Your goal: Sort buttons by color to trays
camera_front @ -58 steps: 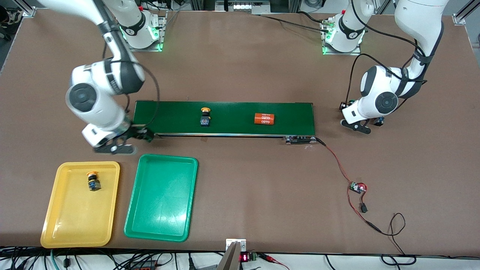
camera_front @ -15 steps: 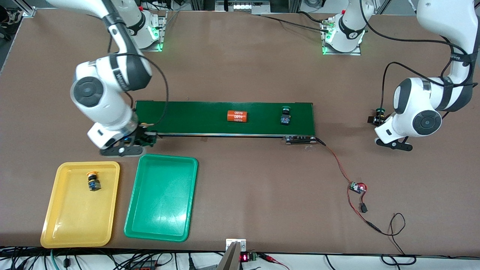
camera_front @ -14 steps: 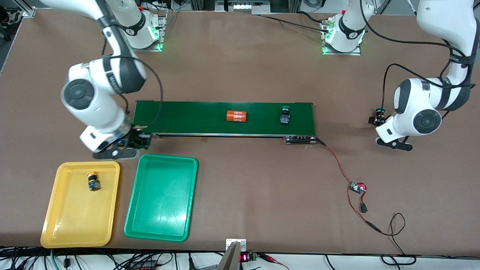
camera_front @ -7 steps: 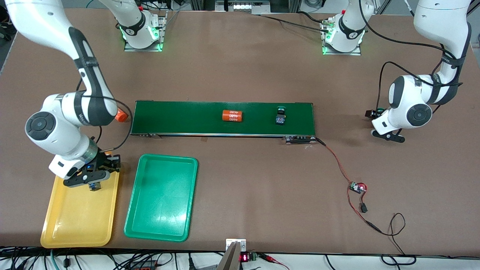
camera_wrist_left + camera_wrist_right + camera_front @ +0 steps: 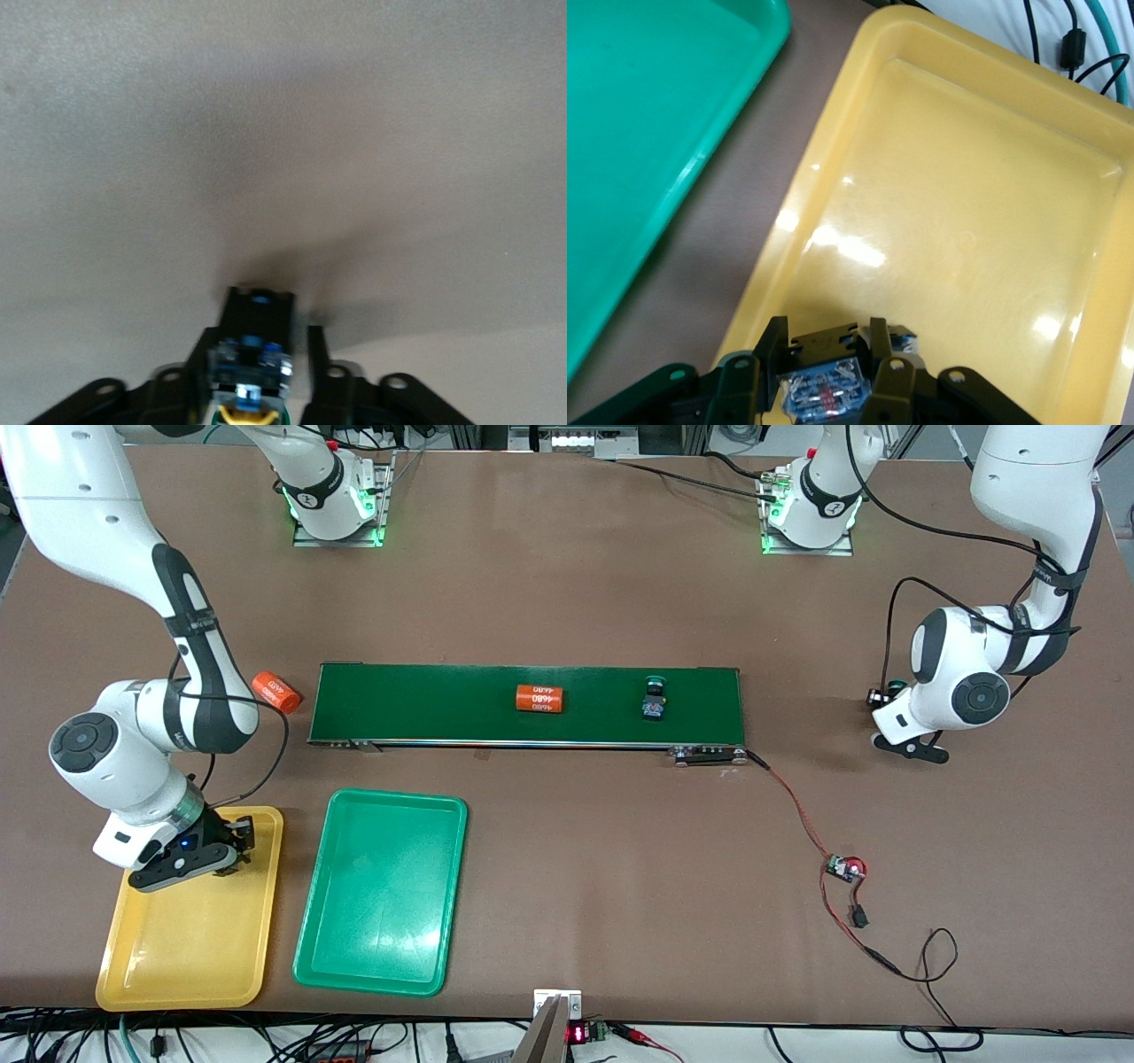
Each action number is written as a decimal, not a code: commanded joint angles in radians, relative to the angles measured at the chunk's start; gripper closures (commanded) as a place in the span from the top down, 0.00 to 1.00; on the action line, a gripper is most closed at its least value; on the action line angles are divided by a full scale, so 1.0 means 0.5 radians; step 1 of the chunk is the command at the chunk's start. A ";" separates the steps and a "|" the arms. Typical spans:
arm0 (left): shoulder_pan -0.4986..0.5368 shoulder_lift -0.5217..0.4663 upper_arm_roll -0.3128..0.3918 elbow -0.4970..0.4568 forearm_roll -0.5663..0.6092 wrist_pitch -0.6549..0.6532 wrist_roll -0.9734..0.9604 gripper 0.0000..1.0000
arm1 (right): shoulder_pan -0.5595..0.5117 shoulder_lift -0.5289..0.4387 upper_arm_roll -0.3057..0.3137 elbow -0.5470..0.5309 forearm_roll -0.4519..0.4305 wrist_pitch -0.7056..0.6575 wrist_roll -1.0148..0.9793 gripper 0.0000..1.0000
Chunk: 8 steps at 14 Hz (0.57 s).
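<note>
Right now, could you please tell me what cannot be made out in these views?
Cap colour of the held button in the right claw: front view, the claw covers it; wrist view, the edge cuts it.
Other button at the left claw: front view, the arm mostly hides it; wrist view, blurred.

Buttons: one green-capped button, dark-bodied, lies on its side on the belt toward the left arm's end; one blue-bodied button is held over the yellow tray; another lies on bare table between the left claw's closing fingers.
Trays: yellow tray and green tray lie side by side.
</note>
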 commanded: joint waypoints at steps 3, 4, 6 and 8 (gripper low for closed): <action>-0.036 -0.126 -0.005 0.036 0.010 -0.061 0.014 0.22 | -0.044 0.150 -0.004 0.071 -0.070 0.161 -0.043 0.15; -0.043 -0.154 -0.051 0.085 -0.038 -0.146 -0.037 0.22 | -0.041 0.157 -0.004 0.074 -0.070 0.164 -0.040 0.15; -0.046 -0.160 -0.195 0.244 -0.234 -0.394 -0.185 0.22 | -0.038 0.160 -0.004 0.071 -0.064 0.164 -0.031 0.36; -0.095 -0.163 -0.302 0.379 -0.363 -0.524 -0.304 0.22 | -0.038 0.157 -0.004 0.068 -0.045 0.164 -0.006 1.00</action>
